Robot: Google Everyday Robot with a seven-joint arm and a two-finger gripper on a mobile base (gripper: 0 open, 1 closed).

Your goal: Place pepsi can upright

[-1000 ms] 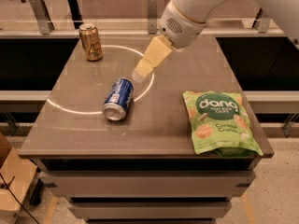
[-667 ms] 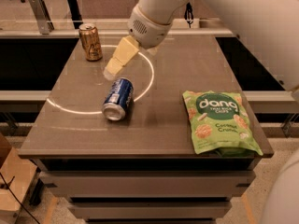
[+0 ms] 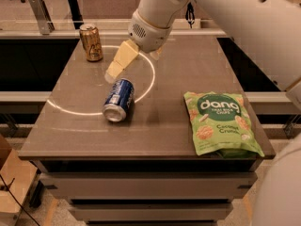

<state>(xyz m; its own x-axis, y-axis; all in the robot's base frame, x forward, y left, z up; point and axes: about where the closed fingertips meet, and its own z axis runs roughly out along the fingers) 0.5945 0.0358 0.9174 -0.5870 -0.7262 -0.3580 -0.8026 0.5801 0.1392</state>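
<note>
The blue pepsi can (image 3: 119,99) lies on its side on the grey table (image 3: 188,65), left of centre, with one silver end facing the front edge. My gripper (image 3: 117,67) hangs from the white arm just behind the can's far end and slightly above it, pointing down and to the left. It holds nothing that I can see.
A gold can (image 3: 91,42) stands upright at the back left of the table, close to the gripper's left. A green Dang chips bag (image 3: 220,124) lies flat at the front right. A white ring of light marks the tabletop around the can.
The arm has swung left across the table. The gripper went from right of and behind the pepsi can to just behind its far end. The cans and the bag have not moved.
</note>
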